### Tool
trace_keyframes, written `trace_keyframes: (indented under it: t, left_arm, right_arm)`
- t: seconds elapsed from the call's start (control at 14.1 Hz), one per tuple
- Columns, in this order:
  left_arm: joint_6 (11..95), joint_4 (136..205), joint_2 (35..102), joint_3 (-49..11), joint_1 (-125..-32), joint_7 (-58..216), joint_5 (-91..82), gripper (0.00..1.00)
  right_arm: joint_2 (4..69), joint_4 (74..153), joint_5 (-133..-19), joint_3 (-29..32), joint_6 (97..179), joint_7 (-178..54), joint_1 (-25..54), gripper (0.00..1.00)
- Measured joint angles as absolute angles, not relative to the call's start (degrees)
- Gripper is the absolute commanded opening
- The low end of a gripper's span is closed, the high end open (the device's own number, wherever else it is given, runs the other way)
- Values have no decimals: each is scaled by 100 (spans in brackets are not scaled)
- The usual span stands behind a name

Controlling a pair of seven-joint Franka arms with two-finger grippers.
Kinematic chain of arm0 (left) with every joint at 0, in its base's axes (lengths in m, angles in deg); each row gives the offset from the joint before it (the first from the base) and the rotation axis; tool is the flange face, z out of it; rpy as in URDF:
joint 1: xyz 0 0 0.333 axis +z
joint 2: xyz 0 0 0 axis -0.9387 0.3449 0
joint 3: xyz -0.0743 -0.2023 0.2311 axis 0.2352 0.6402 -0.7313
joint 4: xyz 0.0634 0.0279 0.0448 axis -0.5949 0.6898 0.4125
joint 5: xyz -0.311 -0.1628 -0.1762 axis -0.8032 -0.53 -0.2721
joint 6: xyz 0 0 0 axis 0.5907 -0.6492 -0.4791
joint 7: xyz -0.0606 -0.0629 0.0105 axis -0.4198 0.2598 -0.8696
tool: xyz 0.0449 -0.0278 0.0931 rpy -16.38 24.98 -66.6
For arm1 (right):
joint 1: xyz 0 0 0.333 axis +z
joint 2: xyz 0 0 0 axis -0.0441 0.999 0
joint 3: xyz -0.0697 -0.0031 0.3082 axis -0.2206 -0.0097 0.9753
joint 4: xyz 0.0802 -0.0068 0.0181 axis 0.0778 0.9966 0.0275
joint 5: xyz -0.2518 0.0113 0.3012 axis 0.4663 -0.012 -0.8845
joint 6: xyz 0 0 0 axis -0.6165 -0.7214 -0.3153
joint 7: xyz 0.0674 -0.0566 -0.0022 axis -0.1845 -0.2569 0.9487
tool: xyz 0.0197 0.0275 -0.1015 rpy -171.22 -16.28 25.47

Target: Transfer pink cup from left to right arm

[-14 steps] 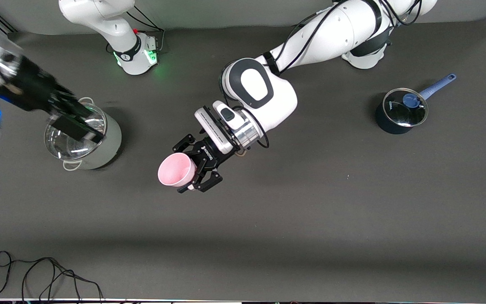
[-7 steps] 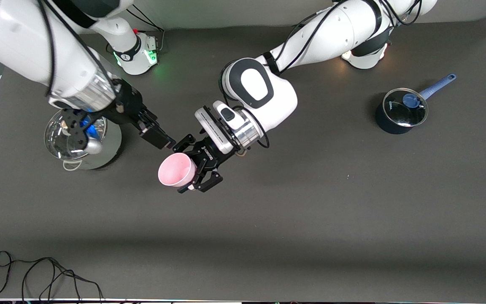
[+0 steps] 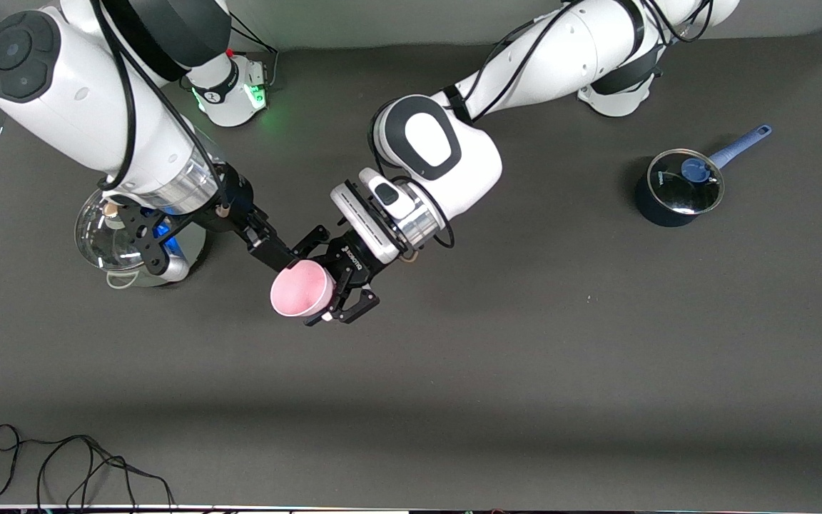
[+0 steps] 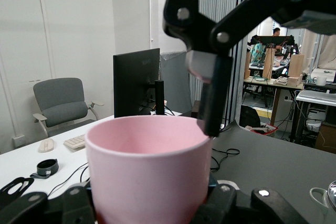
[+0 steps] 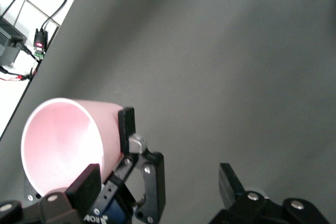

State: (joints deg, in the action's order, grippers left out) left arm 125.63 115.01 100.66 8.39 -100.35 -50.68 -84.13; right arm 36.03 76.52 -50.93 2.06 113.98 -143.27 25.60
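The pink cup (image 3: 300,290) is held upright above the middle of the table, its mouth toward the front camera. My left gripper (image 3: 327,284) is shut on the cup's wall near its base. My right gripper (image 3: 277,257) is open, with one finger (image 4: 212,95) at the cup's rim and the other well apart from it. In the right wrist view the cup (image 5: 65,137) is beside one of my right gripper's (image 5: 157,184) fingers (image 5: 84,184). In the left wrist view the cup (image 4: 149,166) fills my left gripper (image 4: 149,200).
A steel pot with a glass lid (image 3: 115,246) stands under the right arm's wrist. A dark saucepan with a blue handle (image 3: 676,189) stands toward the left arm's base. A black cable (image 3: 61,464) lies near the table's front edge.
The right arm has swung in from over the steel pot to the cup's rim. The left gripper and the cup have barely moved.
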Motion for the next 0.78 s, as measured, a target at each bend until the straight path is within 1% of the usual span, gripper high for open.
trace_keyframes:
  t: [0.28,0.43,0.5,0.64,0.78]
  left_arm:
    - [12564,11500,10023,828,-10045,-5007,-8400,0]
    - [12564,11500,10022,826,-10045,-5003,-8396,0]
    - [12564,11500,10022,824,-10045,-5002,-8384,0]
    - [12564,11500,10021,824,-10045,-4996,-8353,0]
    - [12564,11500,10021,823,-10047,-4989,-8341,0]
  right_arm:
    - [3663,7649,-5080,161,11528,-14327,2544,99]
    - [3689,7639,-5079,161,11601,-14327,2544,97]
    - [3694,7635,-5079,161,11615,-14327,2544,90]
    - [3697,7586,-5078,158,11617,-14327,2544,70]
    - [3696,7495,-5077,156,11617,-14327,2544,53]
